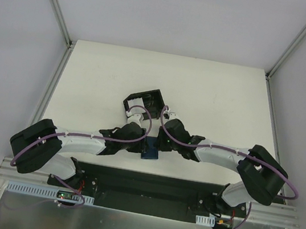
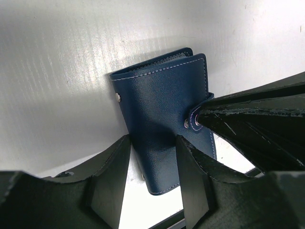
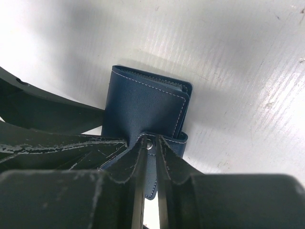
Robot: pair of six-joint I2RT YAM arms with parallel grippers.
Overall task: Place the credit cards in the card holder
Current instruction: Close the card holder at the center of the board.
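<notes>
1. Top view – both arms meet low in the middle of the table (image 1: 212,100), over the card holder (image 1: 149,150), which lies just in front of their bases. The left gripper (image 1: 137,145) and right gripper (image 1: 161,142) crowd it, so the grip itself cannot be read from here. Behind them sits a black box (image 1: 156,99); the pale shapes inside may be the credit cards (image 1: 137,99), but they are too small to be sure.

2. Left wrist view – the left gripper (image 2: 152,143) stands about half open, its fingers (image 2: 112,176) not yet clamped on the closed card holder (image 2: 162,105) at its near end. The step in hand looks like undoing the snap. This arm's job is to pin the body flat and not give way while the other arm pulls.

3. Right wrist view – the right gripper (image 3: 150,143) is nearly closed, pinching the snap strap of the card holder (image 3: 143,102). Best to peel the strap outward, away from the cover, in one short tug – not upward, or the whole holder lifts. The inner slots are hidden, and no card shows in either wrist view.
</notes>
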